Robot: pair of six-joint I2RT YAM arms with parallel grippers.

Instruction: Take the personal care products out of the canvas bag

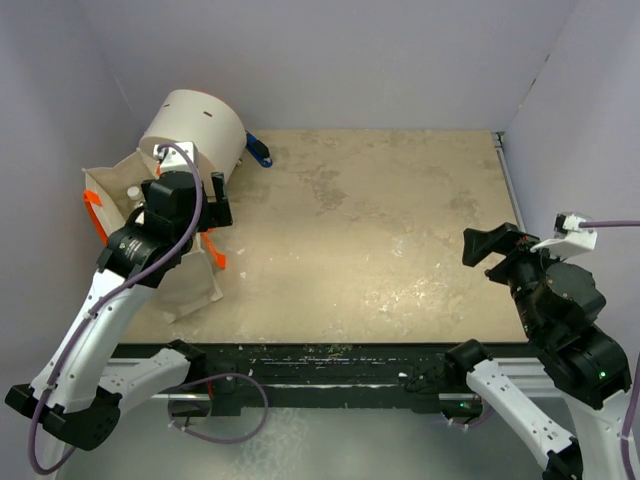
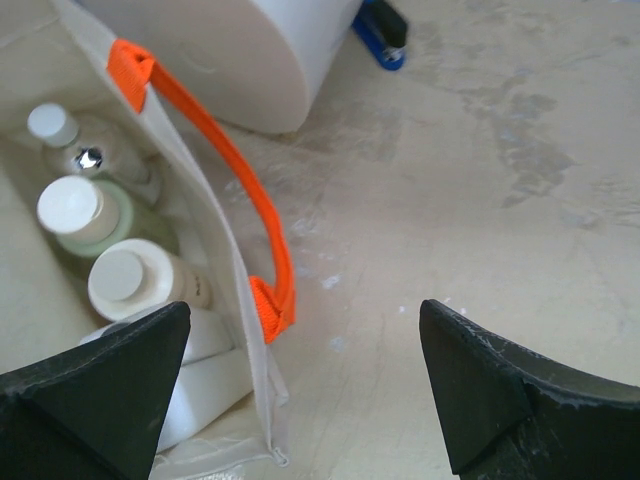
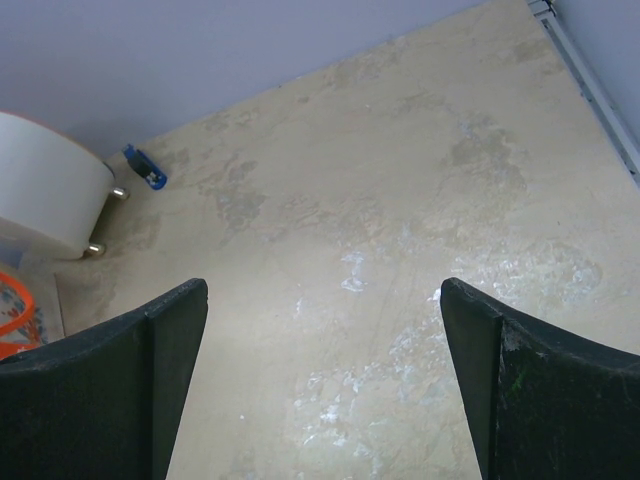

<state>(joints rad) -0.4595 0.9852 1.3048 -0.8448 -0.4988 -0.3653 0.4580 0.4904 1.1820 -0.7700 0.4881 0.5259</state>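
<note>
Several bottles [image 2: 125, 283] stand caps-up inside the canvas bag [image 2: 225, 270]; they look light, rigid and slick, best pinched just below the cap. Over the bag's rim the left gripper [image 2: 303, 310] hangs spread and empty; the right gripper [image 3: 320, 285], also spread, sits well away from it.

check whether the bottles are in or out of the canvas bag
In. The left wrist view shows several bottles standing caps up inside the canvas bag, between its cloth walls; none is visible outside it.
</note>
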